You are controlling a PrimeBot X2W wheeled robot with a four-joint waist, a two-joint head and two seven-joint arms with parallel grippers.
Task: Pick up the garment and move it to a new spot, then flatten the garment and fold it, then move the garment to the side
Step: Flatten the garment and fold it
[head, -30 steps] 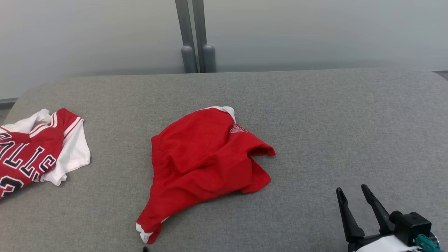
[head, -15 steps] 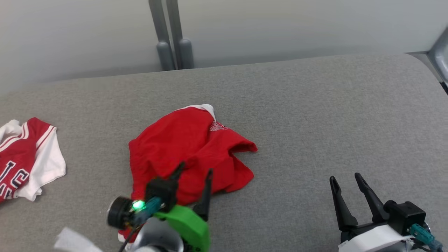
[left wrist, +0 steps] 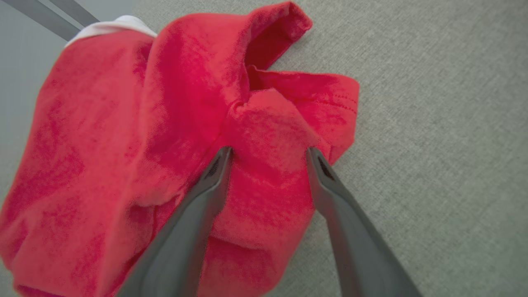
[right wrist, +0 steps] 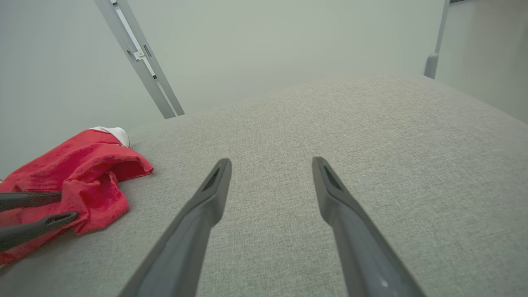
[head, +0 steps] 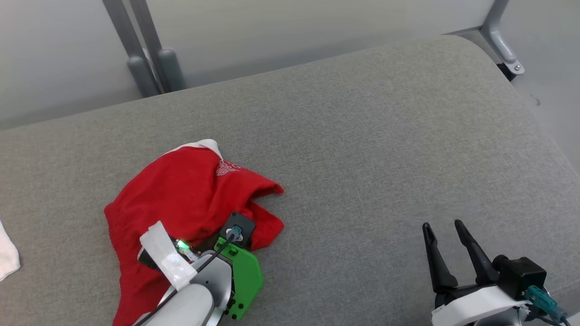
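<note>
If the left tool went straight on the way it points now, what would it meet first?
The red garment: a bunched fold sits right ahead, between the open jaws of the left tool, though whether they already touch is unclear.

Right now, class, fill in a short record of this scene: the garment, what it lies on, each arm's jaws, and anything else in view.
Garment: crumpled red fabric garment with white trim, lying in a heap, neither flattened nor folded
Surface: grey woven fabric-covered surface
Left jaws: open, tips at the garment, either side of a raised fold; nothing lifted
Right jaws: open, over bare surface, apart from the garment
Other: edge of a white cloth at the head view's left edge; grey metal posts behind the surface
Task stage: pick-up not yet done
</note>
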